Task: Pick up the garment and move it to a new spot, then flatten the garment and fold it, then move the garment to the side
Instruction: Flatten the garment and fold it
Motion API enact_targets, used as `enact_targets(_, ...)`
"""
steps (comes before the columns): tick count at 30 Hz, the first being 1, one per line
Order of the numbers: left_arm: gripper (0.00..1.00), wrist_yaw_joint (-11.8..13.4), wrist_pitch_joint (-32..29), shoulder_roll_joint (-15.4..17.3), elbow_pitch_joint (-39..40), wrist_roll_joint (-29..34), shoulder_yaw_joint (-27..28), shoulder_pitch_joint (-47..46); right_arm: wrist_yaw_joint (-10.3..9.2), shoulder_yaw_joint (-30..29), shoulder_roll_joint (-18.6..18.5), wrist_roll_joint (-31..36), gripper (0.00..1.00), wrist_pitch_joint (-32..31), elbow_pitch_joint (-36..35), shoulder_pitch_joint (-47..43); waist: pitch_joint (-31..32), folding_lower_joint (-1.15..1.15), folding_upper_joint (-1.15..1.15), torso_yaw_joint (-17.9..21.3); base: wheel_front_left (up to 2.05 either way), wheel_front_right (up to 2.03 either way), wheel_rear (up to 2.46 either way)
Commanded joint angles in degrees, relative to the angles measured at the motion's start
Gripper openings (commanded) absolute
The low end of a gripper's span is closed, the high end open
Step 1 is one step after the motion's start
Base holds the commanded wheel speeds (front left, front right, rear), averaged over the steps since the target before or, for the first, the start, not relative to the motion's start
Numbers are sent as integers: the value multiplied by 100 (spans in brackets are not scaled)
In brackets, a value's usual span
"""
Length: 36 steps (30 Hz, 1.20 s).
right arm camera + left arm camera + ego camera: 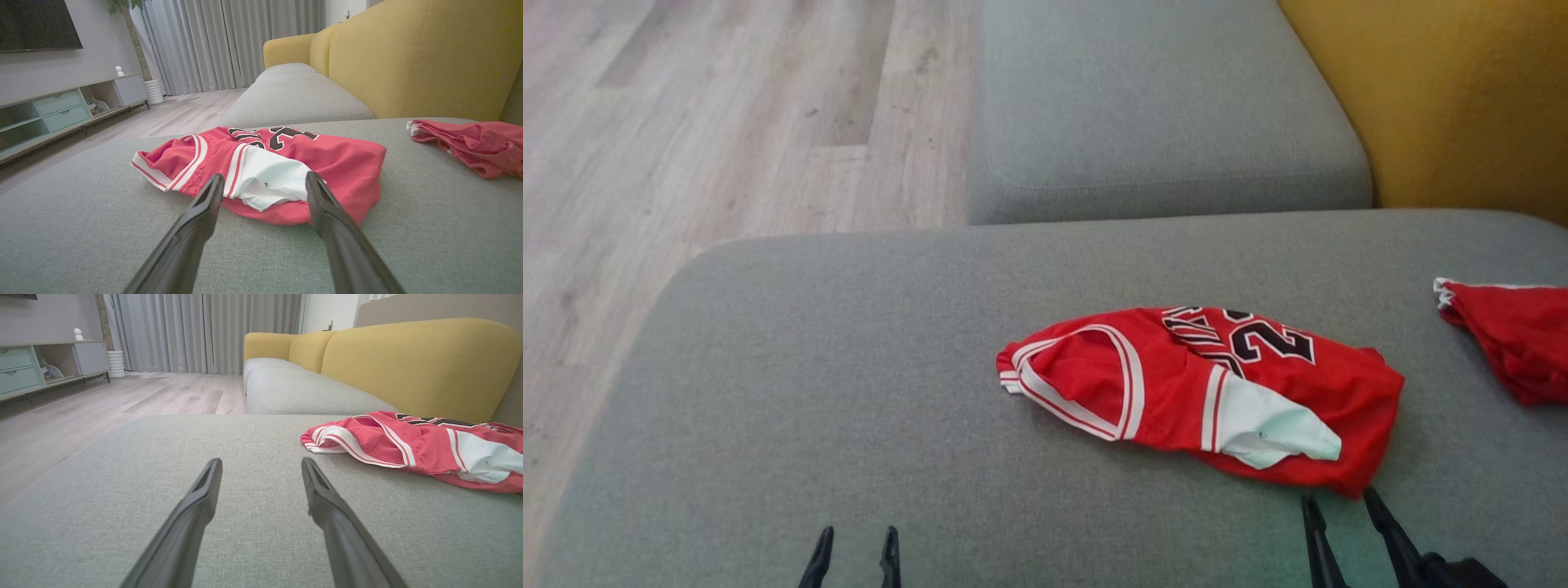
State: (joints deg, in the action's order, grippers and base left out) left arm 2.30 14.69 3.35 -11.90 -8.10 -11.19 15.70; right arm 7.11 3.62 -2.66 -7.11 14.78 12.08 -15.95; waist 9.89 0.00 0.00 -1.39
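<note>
- On the grey seat cushion [849, 367] of a sofa, the garment [1201, 388] lay crumpled in a loose heap, right of centre in the head view.
- The garment was a red jersey with red-and-white striped trim and black numerals on its upper face. A patch of white lining was turned out along its near edge.
- The right gripper [1339, 496] stood at the lower right of the head view. Its two dark fingers were spread apart and held nothing.
- Its fingertips lay just beside the near hem of the garment, at the garment's right-hand corner. Contact with the cloth could not be determined.
- In the right wrist view, the right gripper [264, 175] pointed straight at the garment, low over the cushion. The white lining showed between the two fingertips.
- The left gripper [859, 532] stood at the lower left of the head view, fingers likewise spread and empty.
- The left gripper was well apart from the garment, with bare cushion between them.
- In the left wrist view, the garment [412, 451] lay ahead and to the right of the fingers, its striped-trim opening nearest to them.
- A second red cloth [1511, 335] lay bunched on the same cushion at the right edge of the head view, apart from the garment.
- Beyond the cushion were a further grey seat [1160, 106], a yellow backrest [1445, 98] and a pale wooden floor [686, 122].
</note>
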Motion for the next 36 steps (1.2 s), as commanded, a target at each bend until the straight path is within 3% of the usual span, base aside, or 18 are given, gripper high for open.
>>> enact_targets(1,100,-44,30,-46,151,-42,102,-345,37,168,-144,12,100,22,-197,318,-77,0,0,47,0,0,0)
enact_targets(14,100,-337,30,-47,-615,-79,-813,-1486,37,520,-365,-33,100,22,-277,693,-829,0,0,602,0,0,0)
enact_targets(29,100,-367,30,-47,-2108,-82,-1973,-3331,37,782,-570,-86,100,22,-455,1198,-1640,0,0,1438,0,0,0)
enact_targets(36,100,-295,30,-47,-2756,-397,-2392,-3945,37,860,-543,-97,100,22,-516,1433,-2008,0,0,1695,0,0,0)
